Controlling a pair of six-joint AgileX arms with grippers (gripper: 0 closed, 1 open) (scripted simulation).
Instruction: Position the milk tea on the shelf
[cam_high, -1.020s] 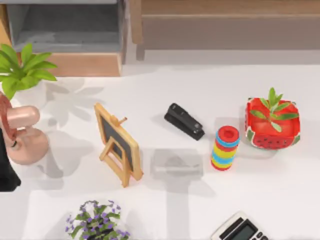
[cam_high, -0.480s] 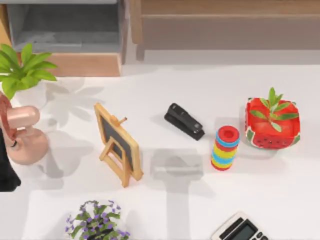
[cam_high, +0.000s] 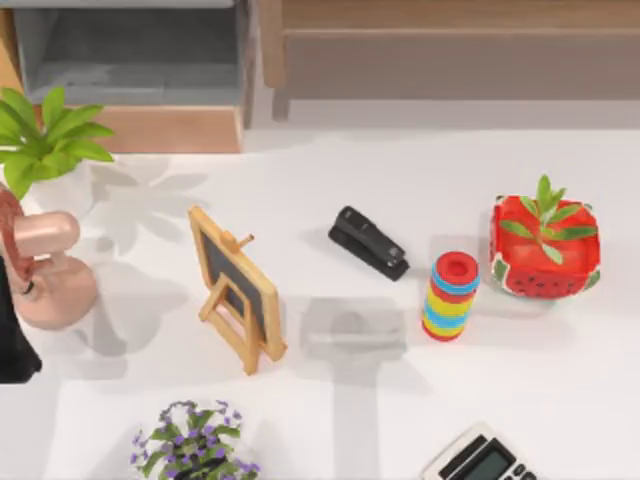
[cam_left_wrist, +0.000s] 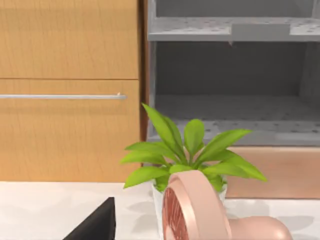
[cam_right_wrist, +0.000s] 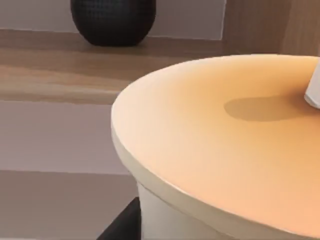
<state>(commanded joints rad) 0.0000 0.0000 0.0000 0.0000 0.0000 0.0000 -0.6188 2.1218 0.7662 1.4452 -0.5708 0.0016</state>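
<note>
The milk tea (cam_right_wrist: 220, 150) is a white cup with a flat orange lid, seen very close in the right wrist view. A white straw stub (cam_right_wrist: 313, 90) stands on the lid, well in from its edge. One dark finger (cam_right_wrist: 122, 225) of my right gripper lies against the cup's side, and the cup hangs in front of a wooden shelf board (cam_right_wrist: 60, 70). A grey open shelf (cam_high: 130, 60) stands at the table's far left, with its boards (cam_left_wrist: 230, 117) also in the left wrist view. My left arm (cam_high: 12, 340) is parked at the left edge.
A black vase (cam_right_wrist: 112, 20) sits on the wooden shelf. On the table are a pink fan (cam_high: 45, 270), green plant (cam_high: 45, 140), small chalkboard (cam_high: 235, 290), black stapler (cam_high: 370, 243), striped ring stack (cam_high: 452, 295), red watermelon planter (cam_high: 545, 250), purple flowers (cam_high: 190, 450) and calculator (cam_high: 480, 460).
The soft shadow on the middle of the table has shifted slightly. Nothing on the table has moved.
</note>
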